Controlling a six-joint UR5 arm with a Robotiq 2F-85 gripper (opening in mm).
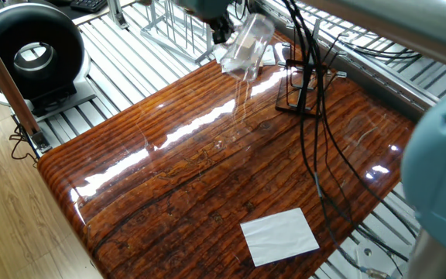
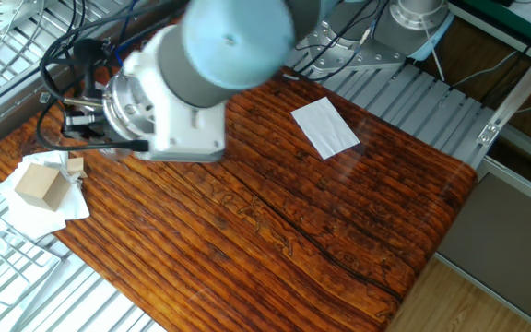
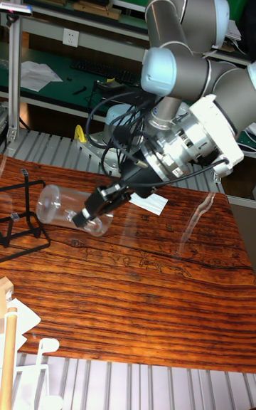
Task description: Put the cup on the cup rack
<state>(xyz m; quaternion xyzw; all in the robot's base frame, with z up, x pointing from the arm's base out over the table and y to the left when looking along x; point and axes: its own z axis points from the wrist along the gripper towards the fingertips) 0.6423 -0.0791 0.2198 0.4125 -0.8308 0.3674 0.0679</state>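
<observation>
The clear cup hangs above the table, tipped almost onto its side, its closed base facing the cup rack. My gripper is shut on the cup's mouth end. The rack is a small black wire stand, a short gap to the left of the cup's base. In one fixed view the cup hangs left of the black rack, with the gripper above and left of it. In the other fixed view the arm hides the cup.
A larger silver wire rack stands behind the table's far corner. A white paper sheet lies near the front edge. A wooden block rests on white paper by the rack side. Black cables hang over the table.
</observation>
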